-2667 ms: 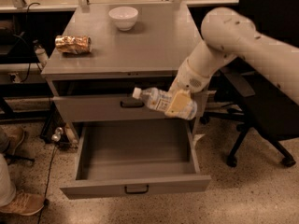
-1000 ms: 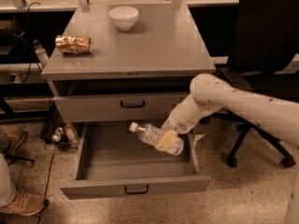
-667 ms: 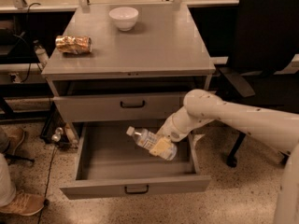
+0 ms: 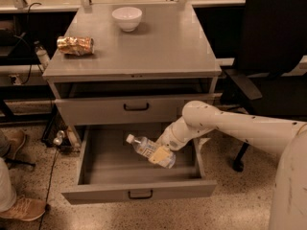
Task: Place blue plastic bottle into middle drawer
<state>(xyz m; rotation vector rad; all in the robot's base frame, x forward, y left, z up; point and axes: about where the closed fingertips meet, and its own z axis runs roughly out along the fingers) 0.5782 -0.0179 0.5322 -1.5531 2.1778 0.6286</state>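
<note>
Camera view shows the grey bench with its middle drawer standing open below. The white arm reaches in from the right. The gripper hangs over the drawer's right half, its fingers clamped on the base end of the blue plastic bottle. The bottle tilts cap-up towards the left, seemingly just above the tray floor. To finish well, I would lower it until it lies nearly flat, clear of the right wall, then part the fingers.
</note>
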